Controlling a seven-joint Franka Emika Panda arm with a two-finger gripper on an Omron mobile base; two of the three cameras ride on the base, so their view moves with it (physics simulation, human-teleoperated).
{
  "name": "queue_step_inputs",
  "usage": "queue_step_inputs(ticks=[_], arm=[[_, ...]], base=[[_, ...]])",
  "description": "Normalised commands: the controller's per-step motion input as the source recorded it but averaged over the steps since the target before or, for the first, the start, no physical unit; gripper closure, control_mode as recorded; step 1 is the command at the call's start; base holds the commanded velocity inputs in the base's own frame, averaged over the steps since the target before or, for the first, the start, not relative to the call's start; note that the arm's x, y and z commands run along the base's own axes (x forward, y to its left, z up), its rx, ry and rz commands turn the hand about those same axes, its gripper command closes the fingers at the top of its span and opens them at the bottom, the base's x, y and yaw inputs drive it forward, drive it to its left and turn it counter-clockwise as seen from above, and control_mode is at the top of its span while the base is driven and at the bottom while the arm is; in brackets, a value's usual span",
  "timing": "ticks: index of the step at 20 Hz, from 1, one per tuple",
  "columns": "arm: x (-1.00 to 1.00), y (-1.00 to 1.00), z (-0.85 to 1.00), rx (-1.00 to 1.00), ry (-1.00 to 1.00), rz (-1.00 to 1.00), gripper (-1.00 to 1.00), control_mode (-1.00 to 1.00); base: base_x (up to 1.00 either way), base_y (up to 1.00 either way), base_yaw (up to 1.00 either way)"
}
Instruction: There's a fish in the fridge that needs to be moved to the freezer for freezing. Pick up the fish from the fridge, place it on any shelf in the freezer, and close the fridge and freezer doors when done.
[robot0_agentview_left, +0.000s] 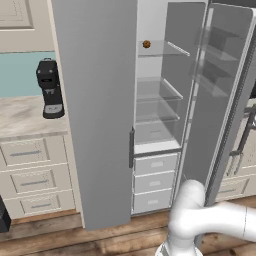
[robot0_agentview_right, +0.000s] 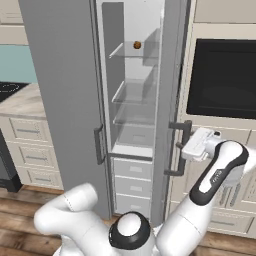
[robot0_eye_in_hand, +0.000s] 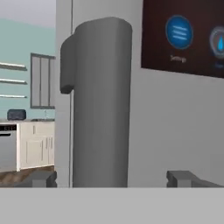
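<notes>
1. Hand (robot0_agentview_right: 186, 148) is at the vertical bar handle (robot0_eye_in_hand: 100, 109) of the fridge door (robot0_agentview_left: 215, 125). The dark touchscreen panel (robot0_eye_in_hand: 183, 39) beside the handle shows it is that door.
2. Hand state: fingers spread wide and holding nothing. The fingertips (robot0_eye_in_hand: 183, 178) stand on either side of the handle, which rises between them. Neither one touches the bar.
3. Key relation: the handle's long axis is vertical and the finger gap runs across it, so the bar is straight ahead of the hand and lined up for a grip.
4. The fridge door is swung well out. In the right base view it is edge-on, and in the left base view its inner face with door racks shows.
5. The open compartment has glass shelves (robot0_agentview_left: 155, 90) above grey drawers (robot0_agentview_left: 156, 182). In the right base view it lies to the left of the hand, on the far side of the door.
6. Fish: in the open compartment. The only item seen is a round brown ball (robot0_agentview_left: 146, 44) on the top shelf, and that is the fish.
7. The other grey door (robot0_agentview_left: 95, 110) is plain-faced. Can't tell whether it is shut or ajar.
8. Judgement: this is a door-handling step and nothing is being carried. To reach for the fish, the hand would have to leave the handle and come round the door edge toward the shelves.
</notes>
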Motion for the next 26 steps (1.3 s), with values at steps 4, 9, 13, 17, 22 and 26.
queue_step_inputs(ticks=[4,9,13,17,22,26], arm=[[-0.44,1.0,0.0,-0.21,0.02,0.04,-1.0,-1.0],[-0.14,1.0,-0.06,-0.14,0.09,-0.2,-1.0,-1.0],[0.0,0.99,-0.04,-0.02,0.06,-0.42,-1.0,-1.0],[0.12,0.86,-0.01,0.0,0.1,-0.55,-1.0,-1.0],[0.32,0.91,-0.01,0.0,0.21,-0.27,-1.0,-1.0],[0.61,1.0,0.0,-0.02,0.3,-0.05,-1.0,-1.0]], base=[[0.0,0.0,0.0],[0.0,0.0,0.0],[0.0,0.0,0.0],[0.0,0.0,0.0],[0.0,0.0,0.0],[0.0,0.0,0.0]])
